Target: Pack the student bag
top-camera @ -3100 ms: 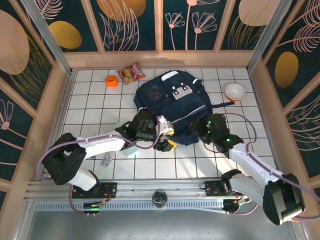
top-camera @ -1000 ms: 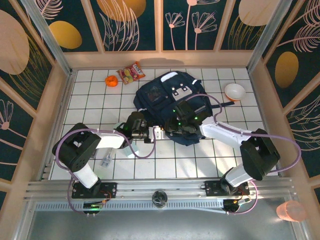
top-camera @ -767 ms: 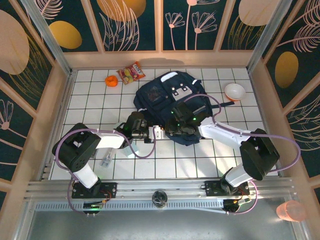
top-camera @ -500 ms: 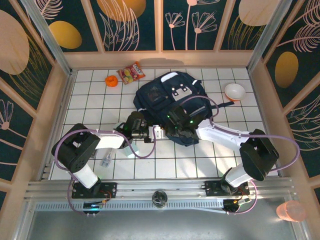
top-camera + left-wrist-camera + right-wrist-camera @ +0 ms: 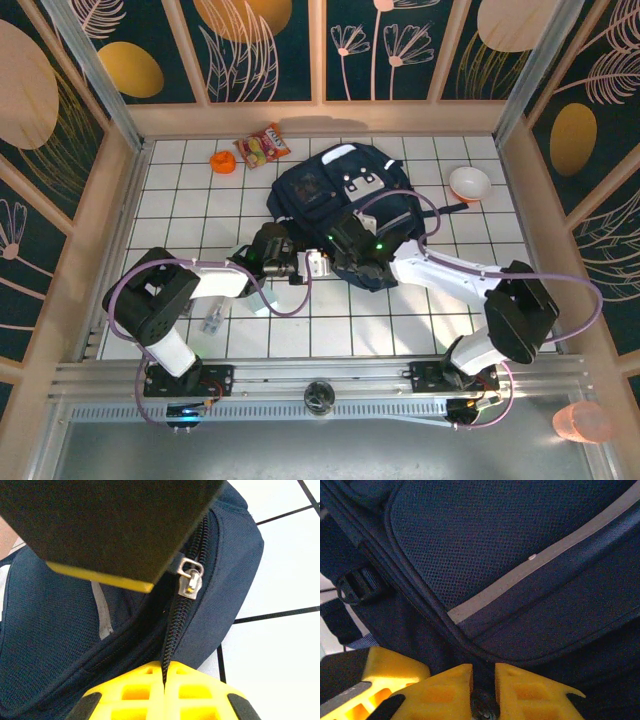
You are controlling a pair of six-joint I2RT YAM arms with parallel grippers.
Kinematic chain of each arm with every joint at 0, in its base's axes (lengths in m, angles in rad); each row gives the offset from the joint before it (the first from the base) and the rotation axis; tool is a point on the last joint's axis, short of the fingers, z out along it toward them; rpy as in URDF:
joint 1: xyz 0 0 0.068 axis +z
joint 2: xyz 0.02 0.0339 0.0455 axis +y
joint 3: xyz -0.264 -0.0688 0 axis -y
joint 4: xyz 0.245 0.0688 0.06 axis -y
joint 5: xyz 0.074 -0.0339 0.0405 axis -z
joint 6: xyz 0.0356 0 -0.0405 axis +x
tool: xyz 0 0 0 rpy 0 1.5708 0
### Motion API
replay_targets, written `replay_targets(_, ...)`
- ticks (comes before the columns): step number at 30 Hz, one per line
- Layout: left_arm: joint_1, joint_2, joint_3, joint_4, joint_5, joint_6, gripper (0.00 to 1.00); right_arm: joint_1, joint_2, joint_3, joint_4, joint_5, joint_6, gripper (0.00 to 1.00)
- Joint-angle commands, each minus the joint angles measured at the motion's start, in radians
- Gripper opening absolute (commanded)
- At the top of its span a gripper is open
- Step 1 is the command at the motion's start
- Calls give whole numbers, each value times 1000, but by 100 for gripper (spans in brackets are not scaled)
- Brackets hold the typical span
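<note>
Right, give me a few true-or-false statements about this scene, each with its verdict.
1. The student bag lies on the tiled table. True.
2. The left gripper is wide open. False: it is shut on the bag's zipper.
3. The white bowl sits inside the bag. False: it stands on the table beside the bag.
4. The snack packet lies next to the orange item. True.
</note>
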Motion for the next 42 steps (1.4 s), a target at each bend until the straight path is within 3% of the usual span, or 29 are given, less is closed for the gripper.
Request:
replay_targets(1, -8, -24, -2, 56, 27, -13, 0, 9, -46, -21, -14, 61, 38, 15)
replay_targets(10, -8, -15, 0, 62, 18, -23, 0, 7, -110, -94, 45, 12, 66, 0)
replay_targets(16, -7, -16, -6, 76, 3, -53, 0, -25, -174, -155, 55, 10, 81, 0)
replay_targets(21, 1, -23, -20, 78, -14, -74, 0, -124, -300, -251, 96, -38, 50, 0)
replay_targets(28, 34, -33, -25, 73, -4, -105, 0, -334, -527, -427, 182, -202, -23, 0)
replay_targets(31, 48, -38, -19, 59, 0, -122, 0, -370, -583, -473, 213, -250, -44, 0)
replay_targets(38, 86, -29, -18, 105, -40, -219, 0, -351, -604, -542, 300, -359, -13, 0)
replay_targets(42, 108, -26, -6, 114, -83, -270, 0, -240, -594, -569, 371, -350, 58, 0)
